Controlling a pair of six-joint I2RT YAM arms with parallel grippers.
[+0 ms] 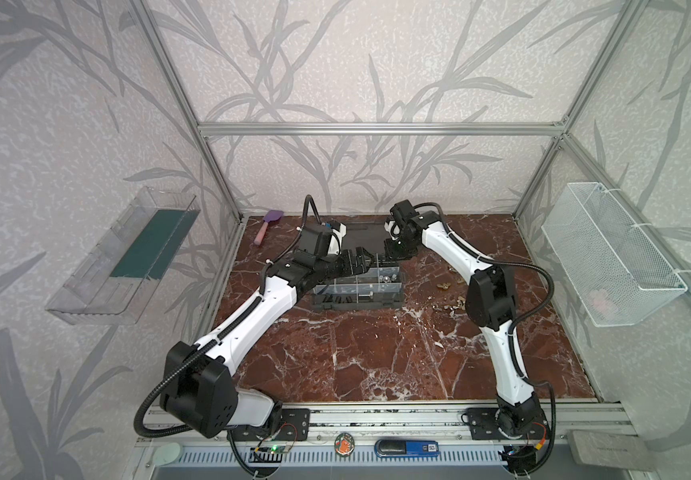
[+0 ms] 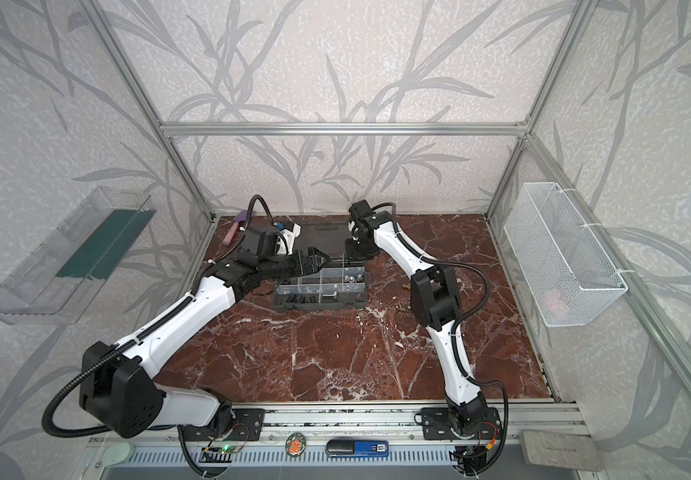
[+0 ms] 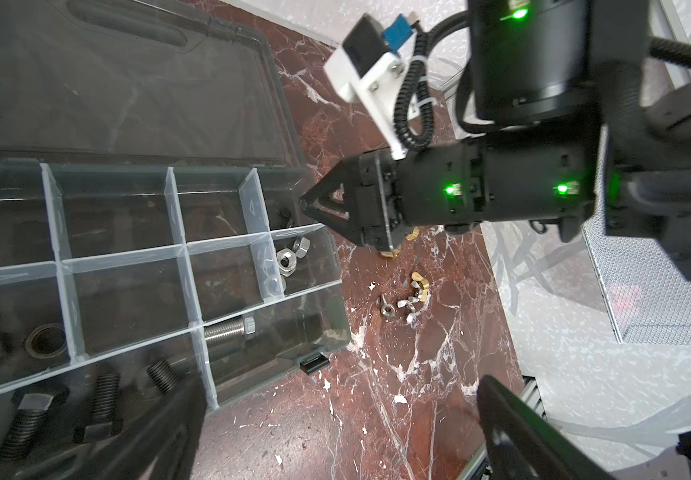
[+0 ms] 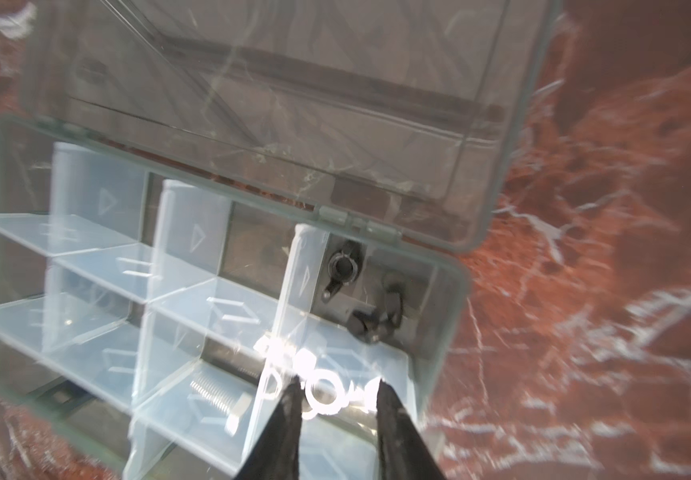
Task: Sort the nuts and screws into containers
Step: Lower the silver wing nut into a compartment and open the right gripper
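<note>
The loose wing nuts, some brass and some silver, lie scattered on the table just beside the right end of the organizer case, between the case and the table's right edge. A top view shows more fasteners strewn there.

All are small, rigid metal pieces. They are probably light and likely to skate on the polished surface if one fingertip lands first. A wing nut offers its two raised wings, so pinching across them looks the surest hold. A flat nut needs the tips right down on the table, closing across opposite flats.

The case sits toward the table's far edge, with its lid lying open behind it. Hex nuts rest in a right-end compartment, and a silver bolt lies one row nearer. Black screws fill the nearest row, and dark wing nuts sit in the far right corner compartment by the hinge.

The right gripper hovers over the case's right end with its jaws a little apart. Nothing looks clamped, though the view is blurred. The left gripper hangs near the case's near right corner, jaws spread wide and empty.
</note>
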